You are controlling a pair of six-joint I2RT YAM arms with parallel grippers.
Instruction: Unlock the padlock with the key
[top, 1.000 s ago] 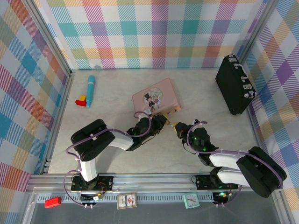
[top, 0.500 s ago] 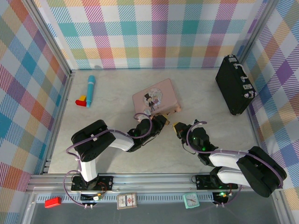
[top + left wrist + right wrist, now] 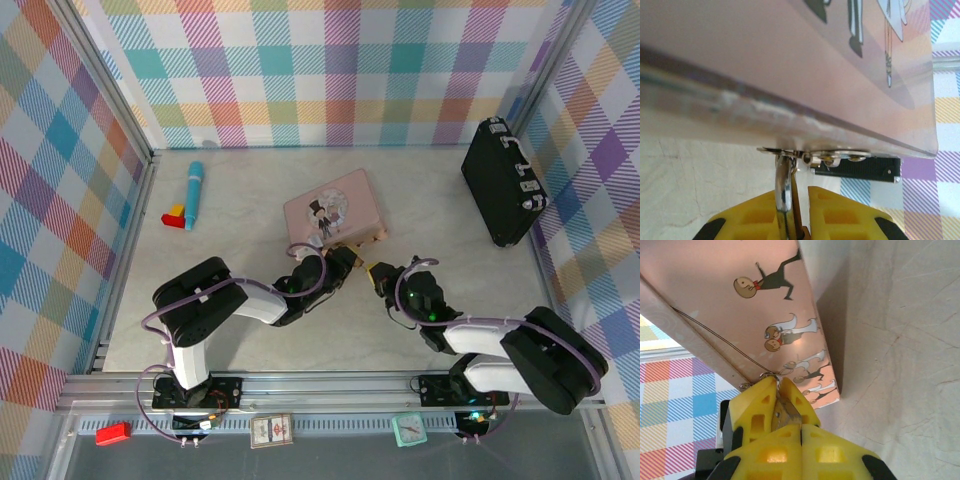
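Observation:
The pink tin (image 3: pixel 335 208) lies mid-table, and the padlock (image 3: pixel 359 257) hangs at its near edge. My left gripper (image 3: pixel 347 261) is shut on the padlock. In the left wrist view the silver shackle (image 3: pixel 782 195) rises between my yellow fingers (image 3: pixel 850 212) to the tin's hasp (image 3: pixel 815 158). My right gripper (image 3: pixel 376 270) meets it from the right. In the right wrist view its fingers (image 3: pixel 775 452) are pressed shut, pinching the thin key at the padlock, which is held by the left fingers (image 3: pixel 757 401). The key is hidden between the right fingers.
A black case (image 3: pixel 505 182) stands at the right wall. A blue marker (image 3: pixel 194 190) and a red-and-yellow block (image 3: pixel 176 215) lie at the far left. Checked walls close in the table on three sides.
The right gripper has edged slightly left toward the padlock. The left gripper and the tin have stayed where they were.

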